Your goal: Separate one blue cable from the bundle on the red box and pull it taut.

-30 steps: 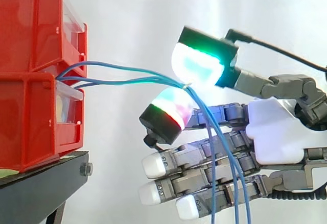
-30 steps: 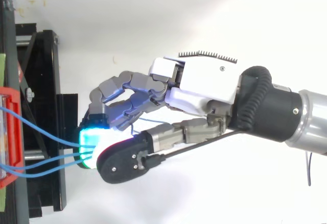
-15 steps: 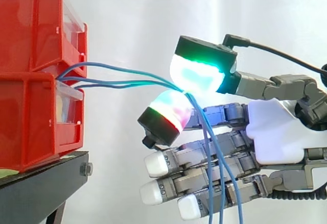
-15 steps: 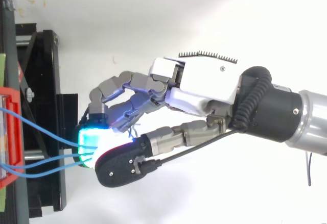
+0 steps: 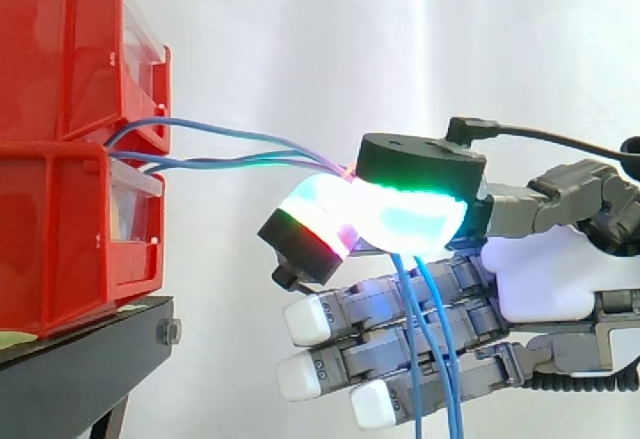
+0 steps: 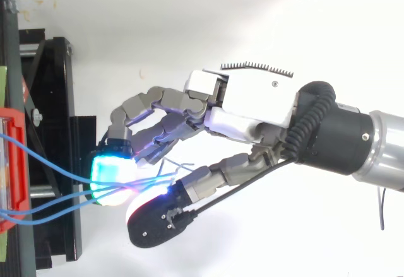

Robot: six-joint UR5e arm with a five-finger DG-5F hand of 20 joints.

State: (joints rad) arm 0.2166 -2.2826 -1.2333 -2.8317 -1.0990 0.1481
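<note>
I have the hand (image 5: 545, 274) reaching out level from the arm (image 6: 379, 147). Its thumb (image 5: 415, 174) presses onto one glowing fingertip (image 5: 310, 221), pinching the blue cables (image 5: 230, 159). The other fingers (image 5: 400, 349) lie straight beneath.

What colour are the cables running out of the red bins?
The cables are blue, clearest in the side view.

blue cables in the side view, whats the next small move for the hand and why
Probably loosen the pinch so all but one strand slips free. The hand has its fingers closed where several blue cables from the red bins converge, so pulling now would likely tighten the whole bundle, not one.
</note>
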